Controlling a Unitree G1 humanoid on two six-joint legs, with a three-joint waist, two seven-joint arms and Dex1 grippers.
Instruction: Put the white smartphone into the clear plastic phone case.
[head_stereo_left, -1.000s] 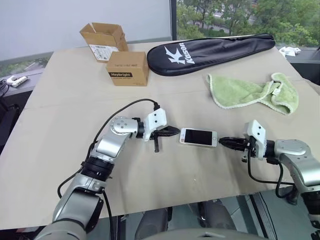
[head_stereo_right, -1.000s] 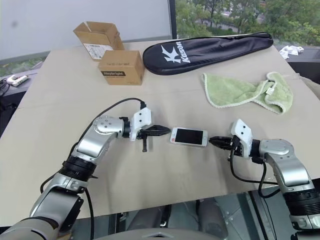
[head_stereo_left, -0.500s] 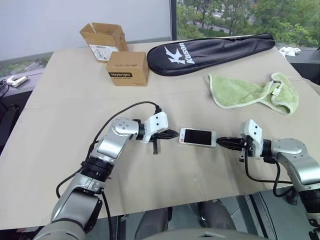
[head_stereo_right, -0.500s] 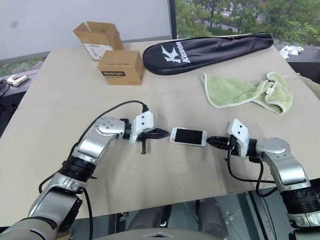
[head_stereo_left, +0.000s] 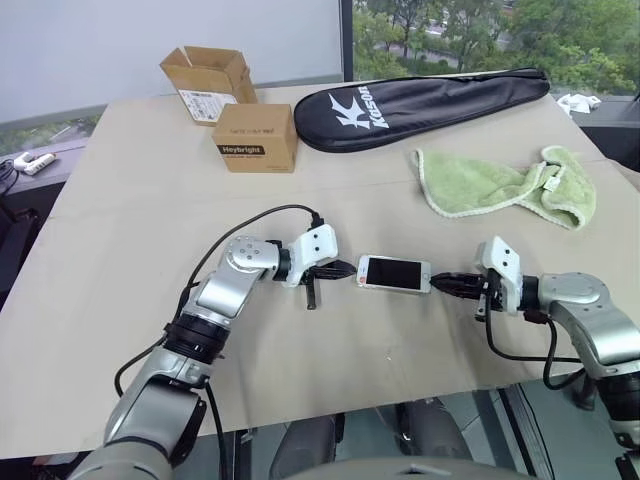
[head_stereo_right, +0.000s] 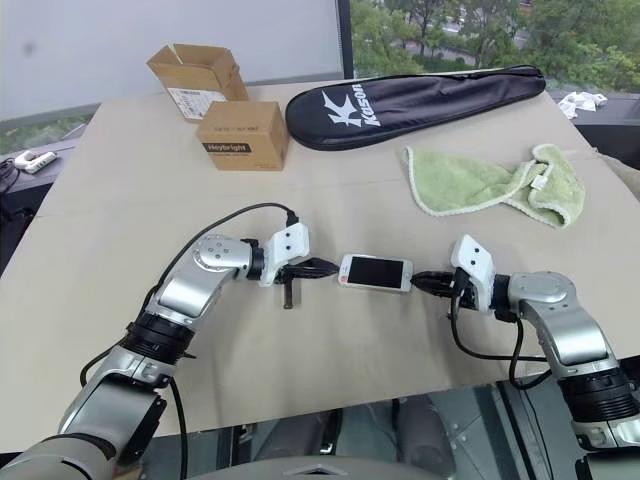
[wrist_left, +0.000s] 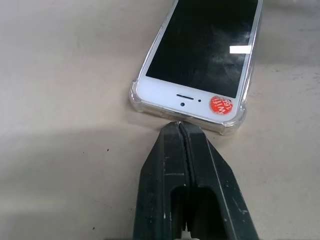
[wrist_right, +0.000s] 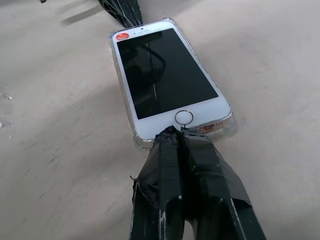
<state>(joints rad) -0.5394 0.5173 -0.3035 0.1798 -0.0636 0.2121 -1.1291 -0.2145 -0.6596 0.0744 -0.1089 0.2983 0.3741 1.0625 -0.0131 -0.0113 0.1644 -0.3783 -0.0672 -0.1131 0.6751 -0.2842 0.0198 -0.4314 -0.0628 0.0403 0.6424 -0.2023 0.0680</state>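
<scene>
Tan table (head_stereo_left: 120, 230) carries everything. At twelve o'clock lies a black racket bag (head_stereo_left: 430, 100), at one a green towel (head_stereo_left: 500, 185), at eleven two cardboard boxes (head_stereo_left: 255, 137); none obstructs. Mid-table, the white smartphone (head_stereo_left: 394, 273) sits inside the clear plastic phone case (wrist_left: 134, 95). Left gripper (head_stereo_left: 345, 269) and right gripper (head_stereo_left: 443, 284), both pressed together, bracket its ends, seemingly seating it; next comes gentle corner pressure.

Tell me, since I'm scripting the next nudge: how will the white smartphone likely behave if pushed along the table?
The white smartphone lies flat inside the clear plastic phone case, so it should slide as one stiff slab, not tip or roll. The case's glossy edges look slippery, so a shut end effector tip may skid off. Pushed off-centre, it would probably spin.
</scene>
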